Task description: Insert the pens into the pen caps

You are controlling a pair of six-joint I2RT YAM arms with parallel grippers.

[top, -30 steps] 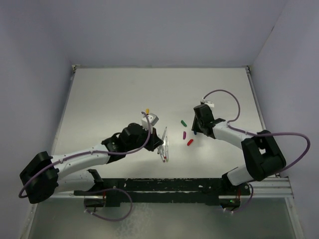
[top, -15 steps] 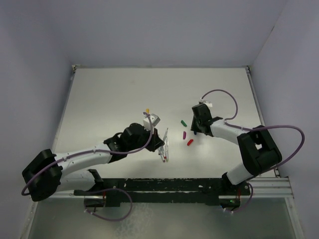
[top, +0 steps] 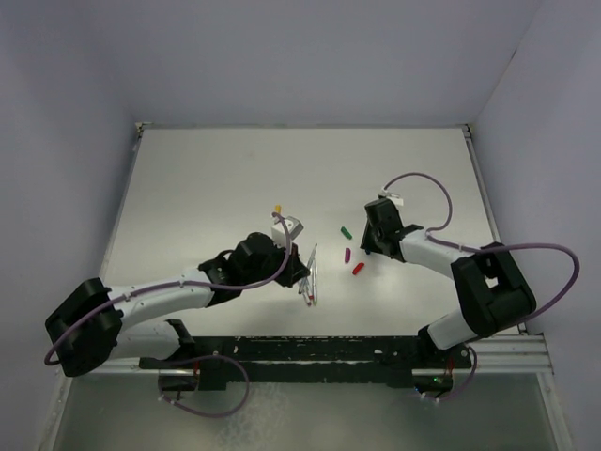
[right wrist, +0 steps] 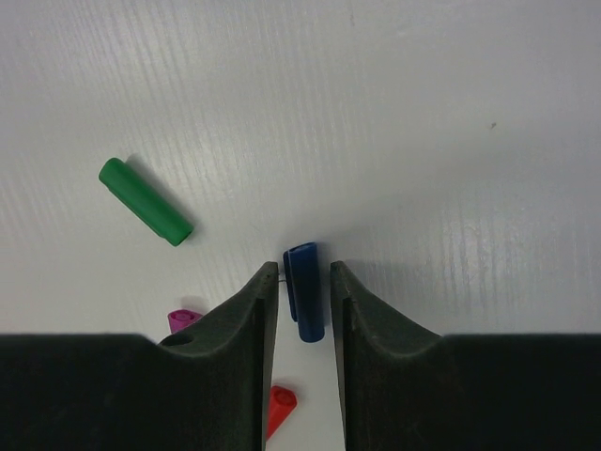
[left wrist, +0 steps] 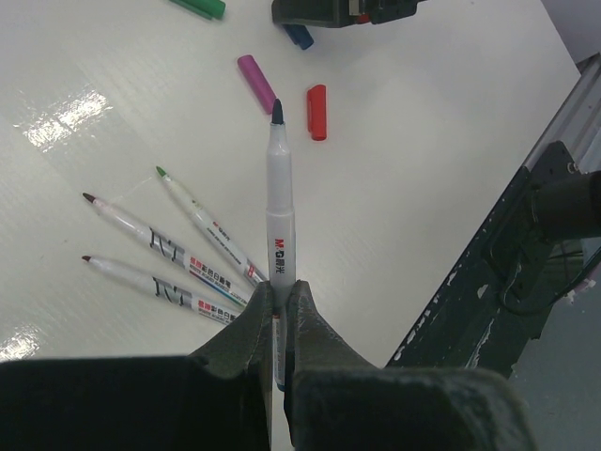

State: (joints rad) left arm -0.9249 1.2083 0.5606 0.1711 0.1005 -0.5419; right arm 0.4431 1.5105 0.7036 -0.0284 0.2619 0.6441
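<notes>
My left gripper (left wrist: pixel 279 293) is shut on a white pen (left wrist: pixel 281 211) whose dark blue tip points away, toward the caps. Three more pens (left wrist: pixel 202 224) lie fanned on the table to its left, seen from above as a bundle (top: pixel 310 274) beside the left gripper (top: pixel 297 271). My right gripper (right wrist: pixel 303 282) is down at the table, open, its jaws straddling the blue cap (right wrist: pixel 305 291) with a thin gap on each side. Green cap (right wrist: pixel 146 201), purple cap (right wrist: pixel 183 319) and red cap (right wrist: pixel 280 406) lie loose to its left.
From above, the green (top: pixel 346 230), purple (top: pixel 347 254) and red (top: pixel 358 268) caps lie between the two grippers. A small yellow piece (top: pixel 277 209) shows just beyond the left wrist. The black base rail (top: pixel 310 352) runs along the near edge.
The right jaws have narrowed slightly around the blue cap. The left arm has shifted a little toward the near right with its pen.
</notes>
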